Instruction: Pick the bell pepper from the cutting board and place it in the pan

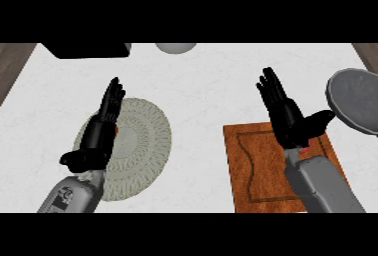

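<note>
Grey forearms are entering from the lower edge, and each is ending in a black hand with straight fingers. On the right hand (289, 117), the fingers (272, 87) are pointing up the view and held close together, the thumb sticking out toward the pan, and nothing is being held. This hand is hovering over the upper part of the wooden cutting board (262, 170). A small red speck is peeking out just below the palm at the wrist; it may be the bell pepper (303, 149), but the hand is hiding nearly all of it, so I cannot tell for certain.

On the left hand (100, 132), the fingers (112, 97) are likewise straight and holding nothing. It is resting over a pale woven mat (144, 145) on the white desk (199, 80).

Further out, the grey pan (354, 100) is sitting at the right edge, just beyond the board's upper right corner. A dark box (85, 49) and a pale round object (176, 47) are lying at the far edge.

Judging by this, the picking step is only beginning. Next, the right hand probably needs to lower and curl round the pepper before carrying it rightward to the pan.
</note>
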